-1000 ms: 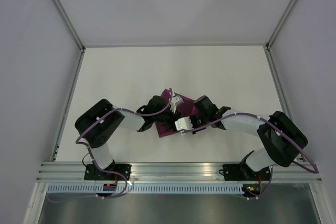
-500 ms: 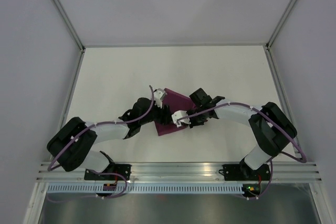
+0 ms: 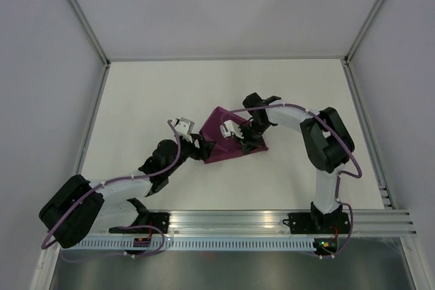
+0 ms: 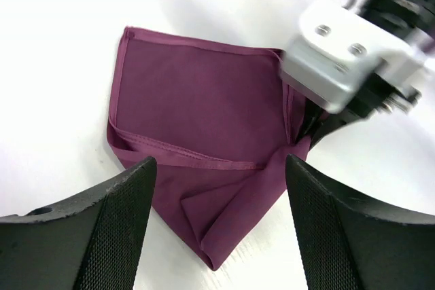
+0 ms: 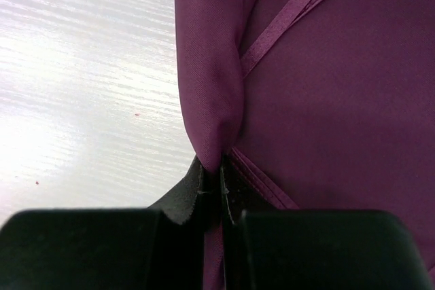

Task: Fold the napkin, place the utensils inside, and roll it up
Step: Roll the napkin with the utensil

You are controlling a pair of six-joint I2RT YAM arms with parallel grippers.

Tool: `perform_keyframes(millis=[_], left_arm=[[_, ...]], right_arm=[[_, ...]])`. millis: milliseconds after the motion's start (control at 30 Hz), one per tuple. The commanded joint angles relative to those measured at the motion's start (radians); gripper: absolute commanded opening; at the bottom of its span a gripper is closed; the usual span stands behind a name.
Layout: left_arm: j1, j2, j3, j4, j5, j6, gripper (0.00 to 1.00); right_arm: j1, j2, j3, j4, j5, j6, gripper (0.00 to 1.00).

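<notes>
White arms (image 3: 124, 190) with black joints (image 3: 68, 210), purple cables (image 3: 272, 105).

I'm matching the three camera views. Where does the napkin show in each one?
Top: napkin at the centre of the table.
Left wrist: napkin fills the middle, partly folded.
Right wrist: napkin fills the right side.
Shared landmark: the fold pinched in the right arm's jaws.

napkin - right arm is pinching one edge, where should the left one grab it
Probably the pointed corner of the napkin, approached low from the near-left, where the left gripper hangs open. The cloth there is folded in layers, lies between the fingers, and is clear of the fold pinched by the right gripper.
</notes>
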Motion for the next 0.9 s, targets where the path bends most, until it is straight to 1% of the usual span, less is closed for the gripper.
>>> perform_keyframes(millis=[0, 33, 67, 100, 167, 200, 233, 300, 367, 400, 533, 667, 833, 867], left_arm=[[-0.050, 0.016, -0.039, 0.187, 0.005, 0.159, 0.81], [-0.077, 0.038, -0.043, 0.204, -0.044, 0.196, 0.82], [-0.101, 0.053, -0.052, 0.265, -0.063, 0.271, 0.82], [-0.156, 0.068, -0.055, 0.293, -0.084, 0.296, 0.83], [-0.219, 0.134, -0.036, 0.317, -0.121, 0.426, 0.86], [-0.238, 0.163, -0.022, 0.315, -0.124, 0.455, 0.90], [-0.252, 0.186, -0.007, 0.304, -0.116, 0.482, 0.91], [-0.287, 0.258, 0.052, 0.254, -0.106, 0.555, 0.91], [-0.313, 0.318, 0.095, 0.246, -0.109, 0.629, 0.91], [-0.318, 0.335, 0.112, 0.203, -0.100, 0.652, 0.91], [-0.351, 0.421, 0.188, 0.157, -0.113, 0.807, 0.91], [-0.353, 0.473, 0.233, 0.106, -0.103, 0.868, 0.89], [-0.353, 0.509, 0.273, 0.022, -0.080, 0.870, 0.85], [-0.351, 0.510, 0.277, 0.009, -0.074, 0.865, 0.82]], right_arm=[[-0.026, 0.159, 0.114, -0.210, -0.016, -0.068, 0.01], [-0.030, 0.180, 0.140, -0.236, -0.021, -0.074, 0.02], [-0.034, 0.205, 0.167, -0.287, -0.028, -0.082, 0.01], [-0.040, 0.248, 0.217, -0.310, -0.033, -0.094, 0.01], [-0.046, 0.288, 0.262, -0.376, -0.036, -0.103, 0.01], [-0.050, 0.321, 0.298, -0.394, -0.038, -0.106, 0.01], [-0.051, 0.335, 0.312, -0.410, -0.036, -0.109, 0.01], [-0.053, 0.366, 0.348, -0.437, -0.034, -0.106, 0.01], [-0.053, 0.386, 0.375, -0.456, -0.031, -0.097, 0.01], [-0.051, 0.392, 0.380, -0.459, -0.028, -0.091, 0.01], [-0.053, 0.411, 0.397, -0.477, -0.016, -0.085, 0.01], [-0.053, 0.423, 0.409, -0.480, -0.010, -0.071, 0.01], [-0.051, 0.434, 0.421, -0.489, -0.007, -0.063, 0.01], [-0.053, 0.438, 0.426, -0.491, -0.007, -0.062, 0.01]])
